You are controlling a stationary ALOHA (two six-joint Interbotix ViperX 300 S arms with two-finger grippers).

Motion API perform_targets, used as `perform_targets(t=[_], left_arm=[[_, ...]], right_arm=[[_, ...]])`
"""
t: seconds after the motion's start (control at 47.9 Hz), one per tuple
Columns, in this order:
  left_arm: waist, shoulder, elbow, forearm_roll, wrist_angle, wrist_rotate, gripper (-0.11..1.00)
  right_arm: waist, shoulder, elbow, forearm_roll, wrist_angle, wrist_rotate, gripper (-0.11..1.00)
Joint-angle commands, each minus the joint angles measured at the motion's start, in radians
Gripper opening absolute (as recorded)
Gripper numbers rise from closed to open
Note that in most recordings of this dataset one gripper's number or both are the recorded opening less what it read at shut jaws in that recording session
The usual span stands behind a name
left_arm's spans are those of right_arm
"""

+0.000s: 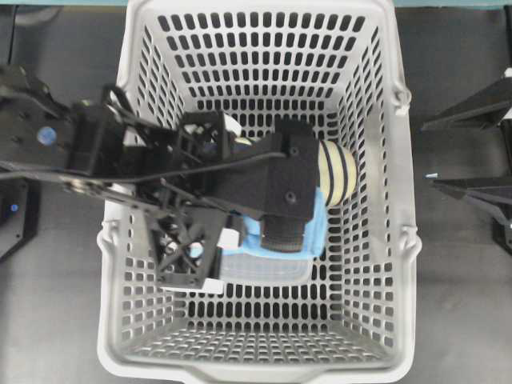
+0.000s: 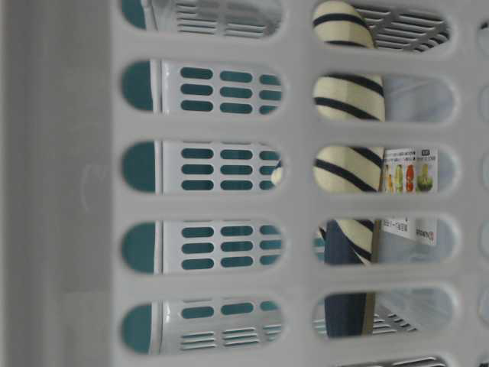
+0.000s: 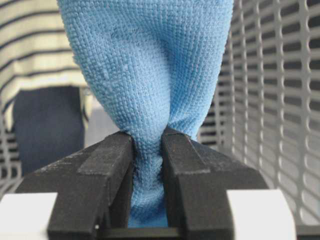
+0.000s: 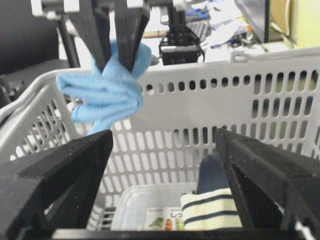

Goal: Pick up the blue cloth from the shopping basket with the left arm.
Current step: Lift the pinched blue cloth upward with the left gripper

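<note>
My left gripper point(image 3: 147, 150) is shut on the blue cloth point(image 3: 150, 65), which is bunched between the jaws. In the right wrist view the cloth point(image 4: 105, 92) hangs from the left gripper point(image 4: 116, 57) near the far rim of the shopping basket point(image 4: 210, 75), lifted off the things below. From overhead the left wrist covers most of the cloth point(image 1: 318, 224) inside the basket point(image 1: 384, 264). My right gripper point(image 4: 165, 165) is open and empty, outside the basket at the right point(image 1: 452, 152).
A navy and cream striped slipper point(image 1: 336, 172) lies in the basket beside the cloth and also shows in the right wrist view point(image 4: 207, 210) and the table-level view point(image 2: 348, 99). A clear lidded container point(image 1: 268, 270) with a printed label point(image 2: 409, 172) sits under the cloth.
</note>
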Motion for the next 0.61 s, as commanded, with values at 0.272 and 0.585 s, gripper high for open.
perform_targets(t=[0.272, 0.585], left_arm=[[-0.006, 0.026, -0.04, 0.005, 0.034, -0.003, 0.14], [-0.006, 0.032, -0.037, 0.003, 0.034, -0.017, 0.14]], right_arm=[[0.002, 0.003, 0.002, 0.003, -0.009, 0.017, 0.79], [0.002, 0.005, 0.003, 0.002, -0.011, 0.017, 0.79]])
